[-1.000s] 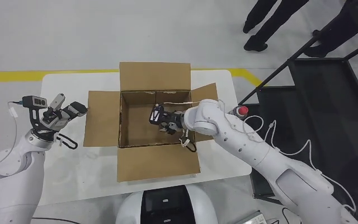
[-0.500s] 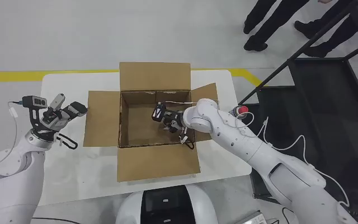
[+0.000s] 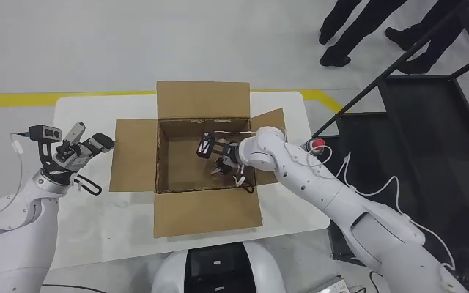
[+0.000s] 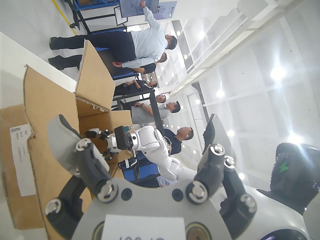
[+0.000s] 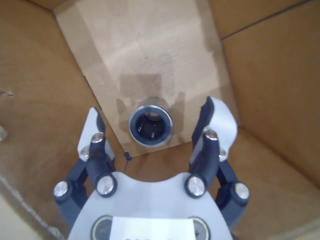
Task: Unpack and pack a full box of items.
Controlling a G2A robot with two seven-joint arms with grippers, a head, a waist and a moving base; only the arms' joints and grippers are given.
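Open cardboard box [image 3: 203,100] holds one upright metal cylinder [image 5: 150,125]

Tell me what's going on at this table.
The robot is working in an open cardboard box on the table. Its right gripper is down inside the box, open, fingers either side of a small metal cylinder standing on end on the box floor, not touching it. The left gripper hangs open and empty over the table beside the box.
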